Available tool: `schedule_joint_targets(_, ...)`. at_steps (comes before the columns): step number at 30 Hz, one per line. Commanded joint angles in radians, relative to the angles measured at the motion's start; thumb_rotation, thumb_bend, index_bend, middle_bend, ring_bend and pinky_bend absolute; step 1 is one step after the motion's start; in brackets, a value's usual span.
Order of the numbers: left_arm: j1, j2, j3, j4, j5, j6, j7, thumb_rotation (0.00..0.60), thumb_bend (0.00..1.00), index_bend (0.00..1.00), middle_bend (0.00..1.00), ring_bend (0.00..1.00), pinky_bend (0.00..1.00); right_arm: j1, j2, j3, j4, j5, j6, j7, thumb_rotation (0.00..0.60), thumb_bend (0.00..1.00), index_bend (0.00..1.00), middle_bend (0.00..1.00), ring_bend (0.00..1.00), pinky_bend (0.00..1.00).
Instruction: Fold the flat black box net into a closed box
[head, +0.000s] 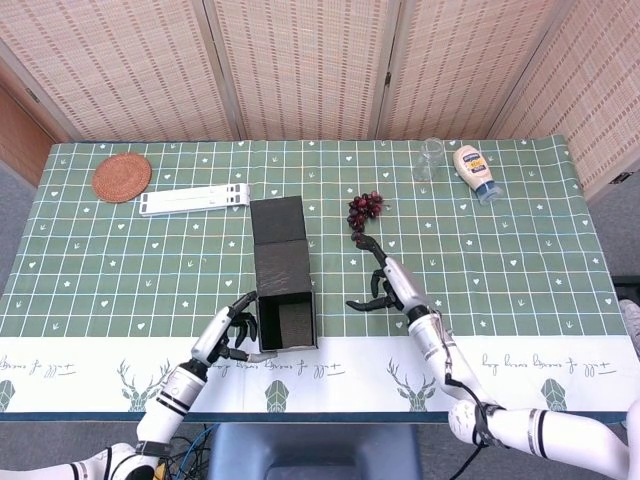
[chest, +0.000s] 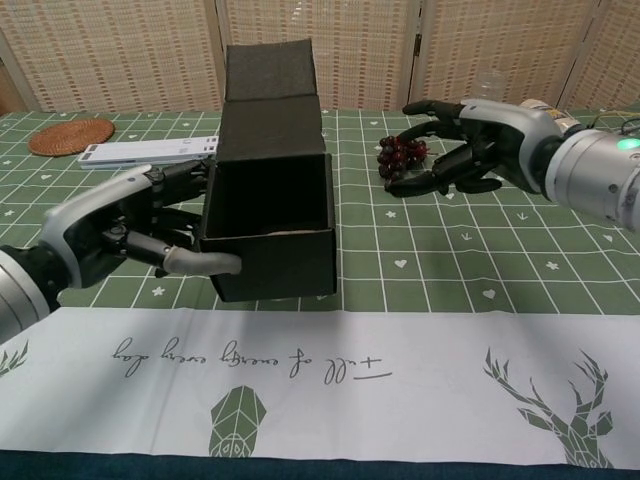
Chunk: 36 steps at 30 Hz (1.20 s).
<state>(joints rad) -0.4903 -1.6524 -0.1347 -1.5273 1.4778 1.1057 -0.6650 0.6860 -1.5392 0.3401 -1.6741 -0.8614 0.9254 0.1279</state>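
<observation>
Currently the black box is partly folded: four walls up, open mouth facing the chest camera, lid flap standing up behind it. It is held up in the air above the front of the table, in the chest view just above the white deer-print border. Left hand grips the box at its left wall, thumb laid along the lower front edge, other fingers curled against the side (box looks tilted up toward the camera in the chest view). Right hand holds nothing, fingers spread and curved, hovering right of the box and just in front of the grape bunch; whether it touches the grapes, can't tell. Far edge: woven coaster, white folded stand, glass, mayo bottle.
</observation>
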Motion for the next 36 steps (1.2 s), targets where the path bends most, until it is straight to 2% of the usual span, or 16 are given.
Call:
schedule_joint_targets(1,-0.005,0.032,0.014,-0.038,0.029,0.012,-0.018,0.6,0.07,0.27,0.26,0.63,0.81,0.035,-0.042,0.022,0.034,0.036,-0.018,-0.014,0.6,0.11,0.0,0.12,0.71,1.0)
schedule_joint_targets(11,-0.033,0.06,0.039,-0.087,0.051,-0.011,-0.009,0.6,0.07,0.27,0.26,0.63,0.81,0.119,-0.153,0.089,0.113,0.092,-0.037,-0.01,0.6,0.11,0.0,0.13,0.71,1.0)
schedule_joint_targets(16,-0.054,0.041,0.036,-0.08,0.029,-0.038,0.021,0.6,0.07,0.26,0.26,0.63,0.81,0.147,-0.201,0.134,0.13,0.058,-0.019,0.027,0.6,0.1,0.0,0.16,0.71,1.0)
schedule_joint_targets(20,-0.076,0.028,0.025,-0.073,0.001,-0.074,0.03,0.6,0.07,0.26,0.26,0.63,0.81,0.157,-0.212,0.162,0.118,0.014,-0.017,0.066,0.6,0.04,0.0,0.18,0.71,1.0)
schedule_joint_targets(23,-0.088,0.015,0.017,-0.058,-0.023,-0.093,0.042,0.6,0.07,0.26,0.26,0.63,0.81,0.155,-0.201,0.171,0.091,-0.016,-0.024,0.093,0.6,0.0,0.0,0.19,0.71,1.0)
schedule_joint_targets(29,-0.106,-0.008,0.002,-0.013,-0.061,-0.115,0.09,0.6,0.07,0.26,0.26,0.63,0.81,0.14,-0.139,0.167,0.012,-0.031,-0.067,0.123,0.6,0.0,0.0,0.2,0.71,1.0)
schedule_joint_targets(36,-0.12,-0.056,-0.021,0.074,-0.122,-0.126,0.179,0.6,0.07,0.25,0.26,0.63,0.81,0.175,-0.05,0.13,-0.037,-0.001,-0.151,0.051,0.6,0.0,0.0,0.28,0.73,1.0)
